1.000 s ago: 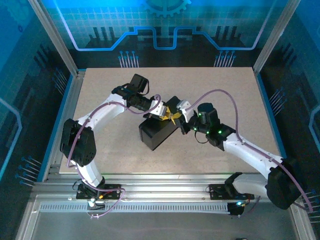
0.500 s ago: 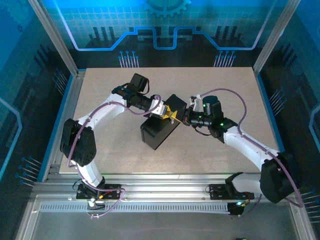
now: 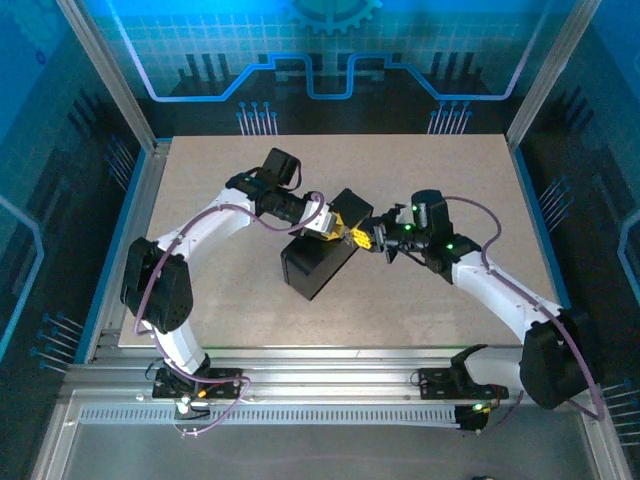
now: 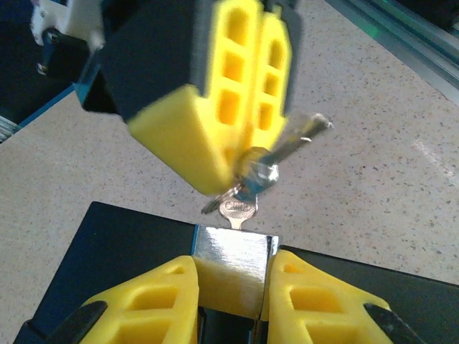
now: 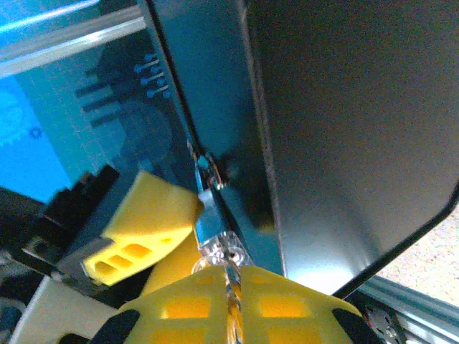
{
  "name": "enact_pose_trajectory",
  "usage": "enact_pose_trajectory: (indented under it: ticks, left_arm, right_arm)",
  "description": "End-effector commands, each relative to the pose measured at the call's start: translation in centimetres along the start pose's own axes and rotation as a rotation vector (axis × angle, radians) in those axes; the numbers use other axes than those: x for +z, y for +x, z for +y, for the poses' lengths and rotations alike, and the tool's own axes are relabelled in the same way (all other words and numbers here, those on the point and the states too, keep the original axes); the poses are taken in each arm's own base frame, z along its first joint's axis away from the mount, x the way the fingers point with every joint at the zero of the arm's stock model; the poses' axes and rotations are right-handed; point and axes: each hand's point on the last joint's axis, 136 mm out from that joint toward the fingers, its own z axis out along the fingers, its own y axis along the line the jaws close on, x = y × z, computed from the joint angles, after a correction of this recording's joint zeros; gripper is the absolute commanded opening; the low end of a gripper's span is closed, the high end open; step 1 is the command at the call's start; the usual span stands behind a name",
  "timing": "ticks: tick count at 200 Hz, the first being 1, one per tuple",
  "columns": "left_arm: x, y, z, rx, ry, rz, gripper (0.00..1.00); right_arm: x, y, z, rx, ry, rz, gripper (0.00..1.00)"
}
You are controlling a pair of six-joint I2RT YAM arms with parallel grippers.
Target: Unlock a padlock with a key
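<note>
Where the arms meet: over the black box (image 3: 312, 268) near the middle of the counter (image 3: 220, 170), the left arm reaching in from 9 o'clock and the right arm from 3 o'clock.
Left gripper (image 3: 336, 230): pinching the padlock between its yellow fingers (image 4: 150, 301), which press on it from either side.
Padlock (image 4: 233, 247): held above the dark top of the box, at 6 o'clock in the left wrist view; its upper face looks silvery, its lower part yellowish.
Right gripper (image 3: 361, 238): just at 3 o'clock of the left gripper in the top view; its fingers (image 4: 215, 107) sit nearly pressed together, pinching the key bunch at their tips.
Key (image 4: 238, 206): one silvery key hangs from the bunch toward 6 o'clock, its lower end meeting the padlock's upper face; whether it sits inside the keyhole I cannot tell. Another key of the bunch sticks out toward 2 o'clock.
Right wrist view: a thin silvery strip runs up between the yellow pads toward 12 o'clock, with the box's dark side at 2 o'clock.
</note>
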Motion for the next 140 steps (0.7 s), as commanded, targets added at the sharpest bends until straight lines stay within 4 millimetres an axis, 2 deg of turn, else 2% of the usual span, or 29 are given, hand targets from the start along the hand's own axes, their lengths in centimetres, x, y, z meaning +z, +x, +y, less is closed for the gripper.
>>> enact_pose_trajectory:
  ticks: [1, 18, 21, 46, 67, 85, 103, 119, 137, 140]
  left_arm:
    - [-0.8, -1.7, -0.5, -0.012, 0.023, -0.078, 0.13]
    - [-0.8, -1.7, -0.6, -0.012, 0.025, -0.076, 0.13]
    - [-0.8, -1.6, -0.6, -0.014, 0.026, -0.075, 0.13]
    - [-0.9, -1.6, -0.6, -0.015, 0.028, -0.072, 0.13]
    - [-0.9, -1.6, -0.7, -0.016, 0.034, -0.068, 0.13]
    - [-0.9, -1.7, -0.7, -0.017, 0.038, -0.069, 0.13]
    - [-1.0, -1.7, -0.8, -0.021, 0.045, -0.068, 0.13]
    - [-1.0, -1.7, -0.9, -0.024, 0.052, -0.067, 0.13]
    - [-1.0, -1.7, -0.9, -0.03, 0.06, -0.067, 0.13]
    - [-1.0, -1.8, -0.9, -0.03, 0.062, -0.068, 0.13]
  right_arm:
    - [-1.7, -3.0, -1.8, -0.001, 0.098, -0.074, 0.15]
    - [-1.9, -3.6, -2.8, -0.031, 0.125, -0.05, 0.17]
    - [-2.1, -3.7, -1.9, -0.053, 0.112, -0.049, 0.18]
    - [-2.7, -4.4, -1.5, -0.149, 0.146, -0.042, 0.18]
    - [-3.5, -4.7, 0.6, -0.403, 0.165, -0.068, 0.18]
    - [-4.1, -4.2, 3.3, -0.727, 0.14, -0.091, 0.19]
    - [-4.3, -3.0, 4.5, -1.092, 0.168, -0.136, 0.22]
    - [-3.4, -1.0, 4.4, -1.46, 0.182, -0.152, 0.27]
    - [-2.1, 1.5, 3.3, -1.868, 0.157, -0.178, 0.32]
    - [-1.8, 1.8, 2.6, -1.921, 0.155, -0.179, 0.32]
